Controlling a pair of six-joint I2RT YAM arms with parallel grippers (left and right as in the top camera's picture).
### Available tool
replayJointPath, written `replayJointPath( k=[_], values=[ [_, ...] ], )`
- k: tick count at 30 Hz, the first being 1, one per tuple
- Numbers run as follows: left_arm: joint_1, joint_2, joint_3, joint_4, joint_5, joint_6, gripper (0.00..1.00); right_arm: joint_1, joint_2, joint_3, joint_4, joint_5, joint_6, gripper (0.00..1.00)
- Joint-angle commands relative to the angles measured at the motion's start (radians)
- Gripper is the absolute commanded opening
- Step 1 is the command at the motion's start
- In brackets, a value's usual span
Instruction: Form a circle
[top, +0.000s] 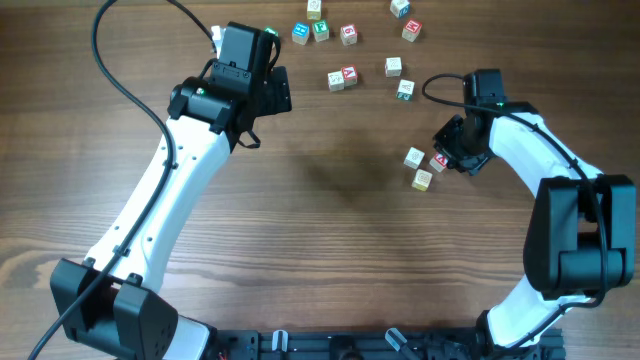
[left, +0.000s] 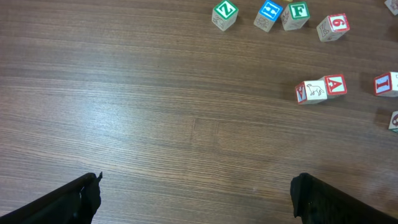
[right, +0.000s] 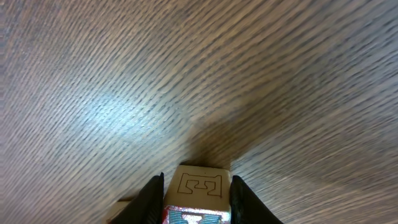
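**Wooden Cube Cluster (top: 414, 157): Position and Claw Status**

Wood-grain table (top: 330, 240) is carrying every part in the scene. The right claw (top: 446, 157) is clenching the red-faced cube (top: 438, 162); its fingers (right: 148, 198) are pressing the two opposite side faces; the cube's red face is pointing up, and a pale face, bearing an outlined letter, is on its side; whether the cube is resting on the table or hanging just clear of it cannot be told.

The two pale cubes (top: 422, 179) are lying beside the held cube; both are lying near it, and contact cannot be confirmed. These three cubes are making up the cluster, which is standing as a tight group and not as a closed ring.

The left claw (left: 196, 186) is standing released; its fingers are spreading wide, with bare table showing between them.

Scattered cubes are lying ahead of the left claw, well apart from it: the green Z cube (left: 224, 14), the blue cube (left: 269, 14), the green F cube (left: 297, 14) and the red numbered cube (left: 333, 26) are forming the far row; the red A cube (left: 334, 85) is lying nearer, off to one side, touching a neighbouring cube.
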Motion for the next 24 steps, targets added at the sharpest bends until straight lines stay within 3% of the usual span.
replayJointPath(
  k=[1, 20, 24],
  values=[
    [0.004, 0.002, -0.003, 0.003, -0.002, -0.009, 1.0, 0.005, 0.005, 0.0, 0.006, -0.048, 0.045, 0.28],
    [0.004, 0.002, -0.003, 0.003, -0.002, -0.009, 1.0, 0.018, 0.005, 0.0, 0.029, 0.001, 0.089, 0.3],
    [0.004, 0.002, -0.003, 0.003, -0.002, -0.009, 1.0, 0.018, 0.005, 0.0, 0.032, 0.003, 0.091, 0.37]
  ],
)
